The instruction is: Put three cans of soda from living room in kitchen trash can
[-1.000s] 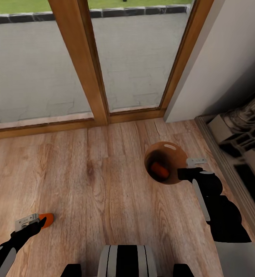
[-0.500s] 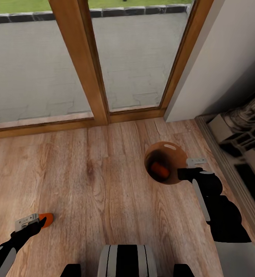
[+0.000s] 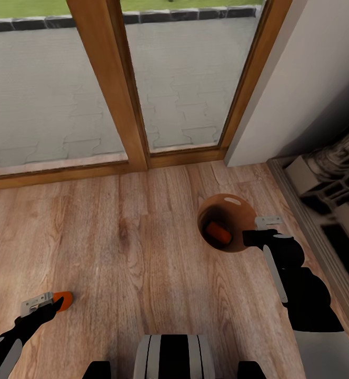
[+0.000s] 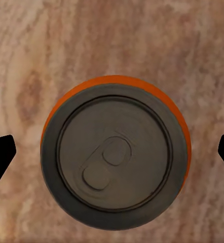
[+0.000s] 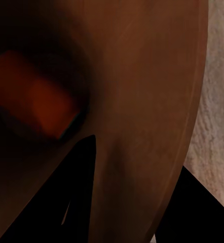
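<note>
Change: we see almost none since a second ago; both arms, the bin and the cans sit as they did.
Bin: our right gripper pinches its rim, one finger inside, one outside, as it stands on the floor.
Can in bin: orange, lying at the bottom.
Second can: orange, under our left gripper; jaws spread wide either side, not touching.
Meaning: we judge one can binned, this one awaiting a grasp.
</note>
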Tool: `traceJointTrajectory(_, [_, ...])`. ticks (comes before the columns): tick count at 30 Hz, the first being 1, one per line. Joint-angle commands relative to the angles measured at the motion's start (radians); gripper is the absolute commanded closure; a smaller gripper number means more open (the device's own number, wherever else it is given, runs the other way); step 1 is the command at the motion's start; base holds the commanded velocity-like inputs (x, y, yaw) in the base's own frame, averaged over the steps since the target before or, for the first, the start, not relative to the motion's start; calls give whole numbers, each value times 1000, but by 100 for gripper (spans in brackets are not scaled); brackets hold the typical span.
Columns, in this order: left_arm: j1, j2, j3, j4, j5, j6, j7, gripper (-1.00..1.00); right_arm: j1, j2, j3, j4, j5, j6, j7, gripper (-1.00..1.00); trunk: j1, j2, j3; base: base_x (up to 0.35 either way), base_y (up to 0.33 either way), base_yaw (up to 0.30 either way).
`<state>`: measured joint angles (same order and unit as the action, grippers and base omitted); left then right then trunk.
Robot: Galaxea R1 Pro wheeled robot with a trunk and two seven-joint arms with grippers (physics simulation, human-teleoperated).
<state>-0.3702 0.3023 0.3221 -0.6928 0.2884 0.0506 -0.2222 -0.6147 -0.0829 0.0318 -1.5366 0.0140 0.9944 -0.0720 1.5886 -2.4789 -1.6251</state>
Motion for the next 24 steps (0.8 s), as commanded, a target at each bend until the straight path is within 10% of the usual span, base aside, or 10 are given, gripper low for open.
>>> traceJointTrajectory(1, [0,0,0,0,0,0,0,-100,0,0,0,0,-5,0,0,100,0,0,0,0,0,0])
traceJointTrajectory(24, [0,0,-1,-1,0,0,0,-100,0,0,0,0,-5,0,0,100,0,0,0,0,0,0])
